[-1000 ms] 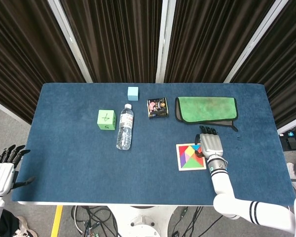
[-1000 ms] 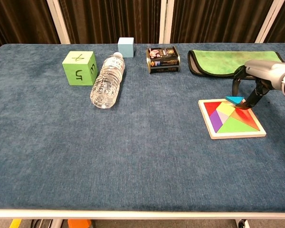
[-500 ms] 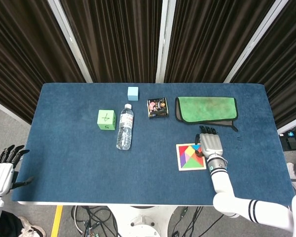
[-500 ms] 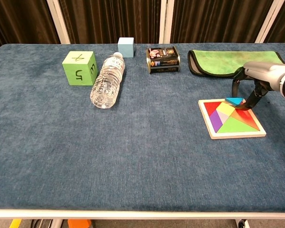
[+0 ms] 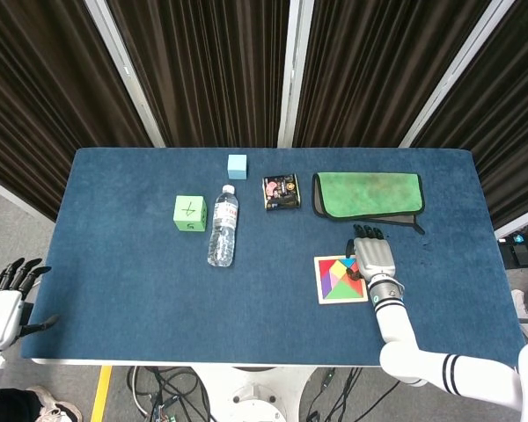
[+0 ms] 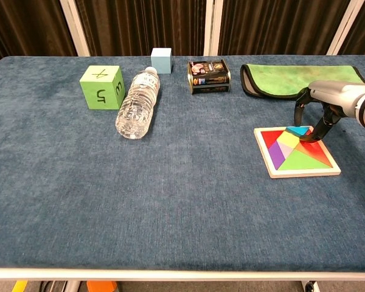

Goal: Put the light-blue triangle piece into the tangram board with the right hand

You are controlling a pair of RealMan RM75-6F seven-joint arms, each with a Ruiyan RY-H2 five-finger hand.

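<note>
Triangle settling into the board

Light-blue triangle piece (image 6: 300, 130) is now lying lower, at the far edge of the tangram board (image 6: 296, 151), where a second ago it was tilting above it; seating is looking nearly done. Right robot hand (image 6: 319, 115) is keeping fingertips on it, seemingly still pinching. Chest view is showing this contact; head view is showing the triangle beside the fingertips too, and is also showing the left robot hand (image 5: 2, 308) released off the worktop (image 5: 132, 290).
</note>
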